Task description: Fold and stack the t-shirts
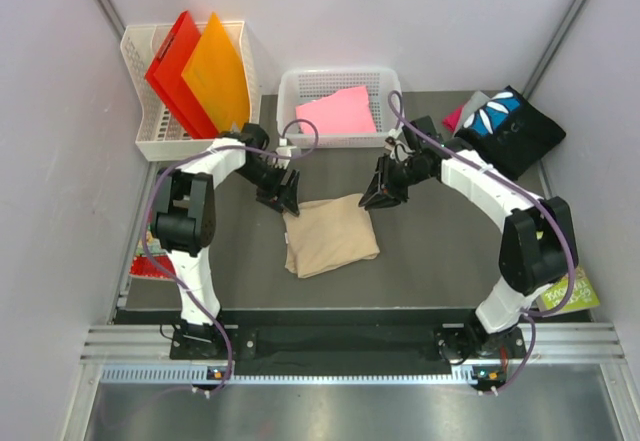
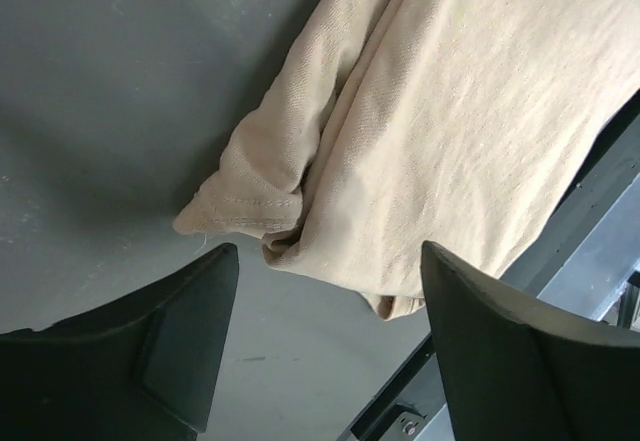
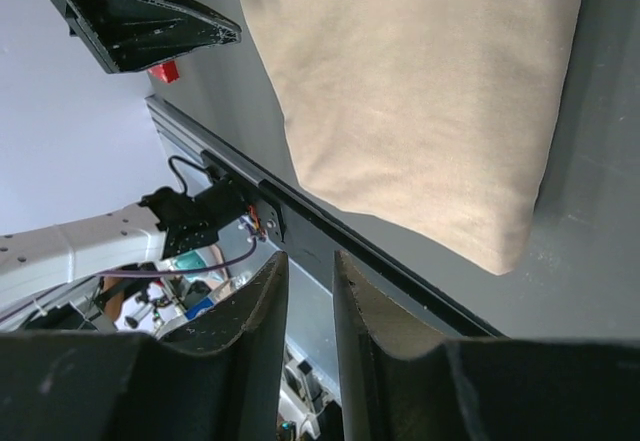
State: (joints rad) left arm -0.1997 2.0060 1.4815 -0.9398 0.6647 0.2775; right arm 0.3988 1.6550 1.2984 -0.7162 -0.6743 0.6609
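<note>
A tan t-shirt (image 1: pixel 330 233) lies folded in the middle of the dark table, also seen as the tan t-shirt (image 2: pixel 450 131) and the tan t-shirt (image 3: pixel 430 91) in the wrist views. My left gripper (image 1: pixel 280 197) hovers at its far left corner, open wide, nothing between the fingers; the left gripper (image 2: pixel 330 251) has the bunched corner just beyond its tips. My right gripper (image 1: pixel 379 197) hangs off the far right corner; the right gripper (image 3: pixel 309 256) shows a narrow empty gap. A pink t-shirt (image 1: pixel 338 111) lies in the middle basket. A black printed t-shirt (image 1: pixel 510 126) tops a pile at the back right.
A white mesh basket (image 1: pixel 140 81) at the back left holds a red folder (image 1: pixel 172 61) and an orange folder (image 1: pixel 215 66). The middle basket (image 1: pixel 290 86) stands behind the tan shirt. A green booklet (image 1: pixel 575 291) lies off the right edge. Walls close in on both sides.
</note>
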